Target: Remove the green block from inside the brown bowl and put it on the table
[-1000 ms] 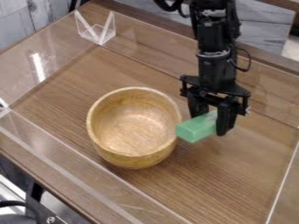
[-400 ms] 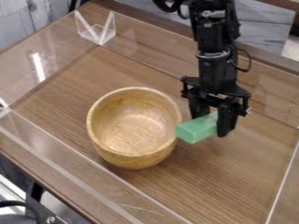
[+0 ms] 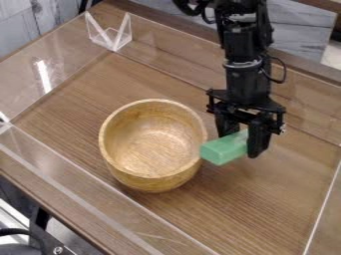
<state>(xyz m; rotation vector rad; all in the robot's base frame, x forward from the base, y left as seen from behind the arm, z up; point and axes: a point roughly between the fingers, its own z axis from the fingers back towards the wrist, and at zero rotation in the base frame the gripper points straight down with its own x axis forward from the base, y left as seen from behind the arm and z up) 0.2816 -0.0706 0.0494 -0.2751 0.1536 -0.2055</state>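
The green block [image 3: 222,148] is a small bright green bar held just right of the brown bowl [image 3: 152,142], low over the table [image 3: 253,204]. My gripper [image 3: 241,142] points steeply down from a black arm and is shut on the block's upper end. The bowl is round, light-brown wood with a pale speckled inside, and nothing lies in it. The block's lower end sits close to the bowl's outer wall; whether it touches the tabletop I cannot tell.
Low clear acrylic walls [image 3: 40,60] border the tabletop on the left and front. A clear folded stand [image 3: 110,30] sits at the back left. Bare wood-grain surface lies right of and in front of the bowl.
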